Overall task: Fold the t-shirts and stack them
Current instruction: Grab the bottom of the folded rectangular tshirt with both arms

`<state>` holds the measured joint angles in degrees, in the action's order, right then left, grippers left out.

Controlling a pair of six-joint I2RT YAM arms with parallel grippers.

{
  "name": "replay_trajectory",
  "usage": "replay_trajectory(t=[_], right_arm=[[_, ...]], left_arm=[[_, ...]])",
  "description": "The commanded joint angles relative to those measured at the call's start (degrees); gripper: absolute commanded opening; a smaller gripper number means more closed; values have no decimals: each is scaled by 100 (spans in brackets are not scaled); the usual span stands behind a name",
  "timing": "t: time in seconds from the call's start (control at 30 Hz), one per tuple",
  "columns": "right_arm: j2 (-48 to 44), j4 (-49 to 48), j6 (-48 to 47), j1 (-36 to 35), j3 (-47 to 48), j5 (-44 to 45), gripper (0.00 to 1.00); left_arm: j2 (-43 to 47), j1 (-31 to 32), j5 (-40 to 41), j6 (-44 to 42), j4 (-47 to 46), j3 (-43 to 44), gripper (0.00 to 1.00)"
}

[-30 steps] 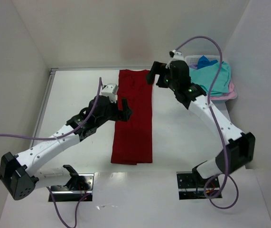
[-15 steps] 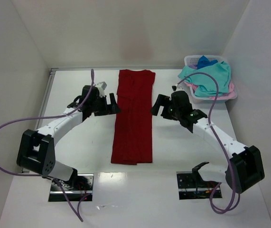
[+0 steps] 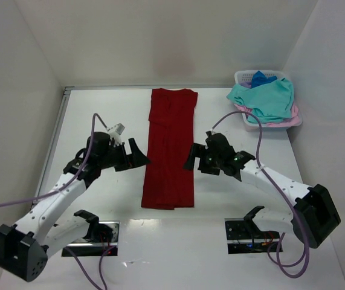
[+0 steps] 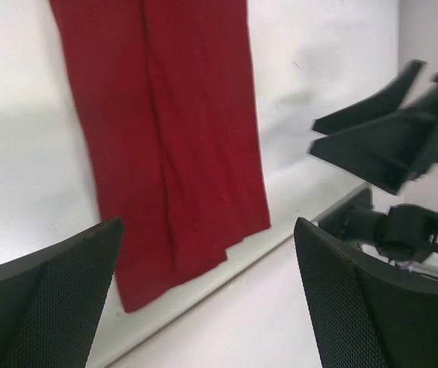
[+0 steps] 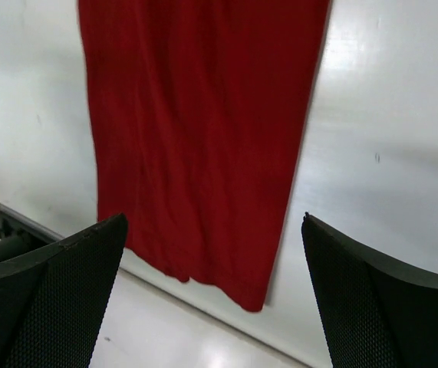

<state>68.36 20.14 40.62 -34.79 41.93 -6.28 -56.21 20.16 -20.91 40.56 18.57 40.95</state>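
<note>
The dark red t-shirt [image 3: 170, 148] lies flat on the white table as a long narrow strip, its sides folded in. It also shows in the left wrist view [image 4: 165, 130] and the right wrist view [image 5: 199, 130]. My left gripper [image 3: 137, 158] is open and empty just left of the strip's lower half. My right gripper [image 3: 191, 158] is open and empty just right of it. Both hover above the table, apart from the cloth. Teal [image 3: 266, 98], pink [image 3: 281, 122] and blue [image 3: 260, 78] shirts lie heaped in the basket.
The pale slotted laundry basket [image 3: 243, 77] stands at the back right corner. White walls close the table at the back and both sides. The two arm base plates [image 3: 90, 232] sit at the near edge.
Both arms have drawn back toward the near edge, the right from the strip's far end and the left from its middle, to beside its lower half. The red shirt has not moved.
</note>
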Motion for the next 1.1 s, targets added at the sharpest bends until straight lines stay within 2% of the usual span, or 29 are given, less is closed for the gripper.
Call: replay_trajectory(t=[0.0, 0.3, 0.73, 0.8, 0.9, 1.07], right_arm=[[46, 410, 227, -230, -124, -57, 100], [-313, 693, 719, -450, -686, -163, 100], [-446, 368, 1211, -995, -1169, -417, 94], [-393, 167, 1282, -1048, -1231, -470, 89], [-341, 166, 1422, -1188, -1284, -418, 87], [-103, 166, 1475, -1355, -1223, -365, 85]], left_arm=[[364, 136, -159, 734, 226, -393, 99], [339, 646, 270, 805, 675, -623, 99], [-900, 1806, 991, 883, 675, -623, 99], [-1023, 2043, 1237, 945, 675, -554, 99], [-1366, 2280, 1369, 998, 675, -439, 99], [-1683, 2413, 1537, 1208, 675, -500, 99]])
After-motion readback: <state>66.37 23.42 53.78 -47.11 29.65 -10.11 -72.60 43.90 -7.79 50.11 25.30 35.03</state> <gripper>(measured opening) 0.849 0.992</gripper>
